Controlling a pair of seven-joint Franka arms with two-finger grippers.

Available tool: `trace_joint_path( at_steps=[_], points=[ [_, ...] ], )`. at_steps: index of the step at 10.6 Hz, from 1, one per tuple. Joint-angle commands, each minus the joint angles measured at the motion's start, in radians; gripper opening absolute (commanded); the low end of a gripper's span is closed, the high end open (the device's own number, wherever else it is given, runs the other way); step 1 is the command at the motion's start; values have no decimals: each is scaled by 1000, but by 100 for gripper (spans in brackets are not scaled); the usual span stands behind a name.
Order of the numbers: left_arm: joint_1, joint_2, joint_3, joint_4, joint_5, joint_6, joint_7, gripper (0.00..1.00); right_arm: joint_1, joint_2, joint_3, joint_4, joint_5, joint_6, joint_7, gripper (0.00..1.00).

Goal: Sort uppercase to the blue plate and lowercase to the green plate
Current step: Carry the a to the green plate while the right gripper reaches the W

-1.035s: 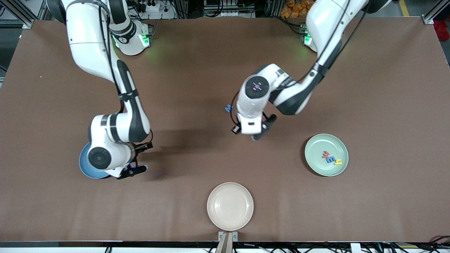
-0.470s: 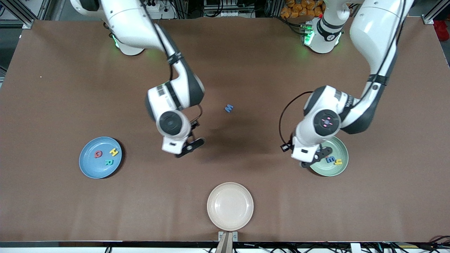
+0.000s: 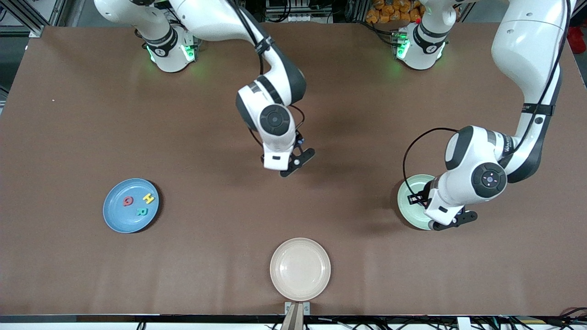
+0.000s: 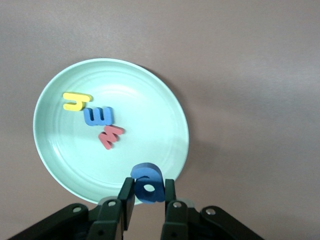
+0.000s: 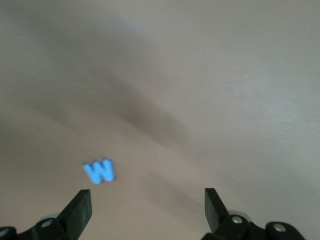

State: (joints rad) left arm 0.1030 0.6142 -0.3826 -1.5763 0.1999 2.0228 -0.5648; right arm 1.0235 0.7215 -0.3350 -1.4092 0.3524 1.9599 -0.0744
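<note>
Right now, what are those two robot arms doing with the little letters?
They are sorting foam letters onto plates. The left gripper holds a blue a in shut jaws over the green plate, where a yellow h, a blue m and a red w already lie. The right gripper, jaws open, hangs over the blue M on the table. The blue plate has three letters.

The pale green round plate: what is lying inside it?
Inside the pale green round plate lie three small foam letters: yellow h, blue m, red w. In the front view, the left arm covers them.
</note>
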Motion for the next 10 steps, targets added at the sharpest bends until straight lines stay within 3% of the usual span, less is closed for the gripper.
trace_joint_path(
  at_steps=[1, 3, 4, 5, 6, 10],
  points=[
    [-11, 9, 8, -1, 15, -10, 37, 19, 96, -4, -30, -81, 20, 98, 33, 100],
    [-8, 13, 25, 1, 58, -10, 150, 50, 130, -10, -19, -157, 19, 218, 48, 100],
    [0, 6, 25, 1, 59, -10, 173, 75, 130, -20, 16, -221, 19, 309, 47, 100],
    [18, -8, 24, 1, 53, -10, 190, 90, 132, -27, 33, -265, 19, 371, 48, 100],
    [24, -23, 14, -1, 53, -12, 195, 100, 136, -27, 36, -290, 17, 392, 48, 100],
    [21, -190, -28, -2, 46, -116, 190, 100, 159, -17, 47, -338, 16, 448, 50, 100]
  ],
)
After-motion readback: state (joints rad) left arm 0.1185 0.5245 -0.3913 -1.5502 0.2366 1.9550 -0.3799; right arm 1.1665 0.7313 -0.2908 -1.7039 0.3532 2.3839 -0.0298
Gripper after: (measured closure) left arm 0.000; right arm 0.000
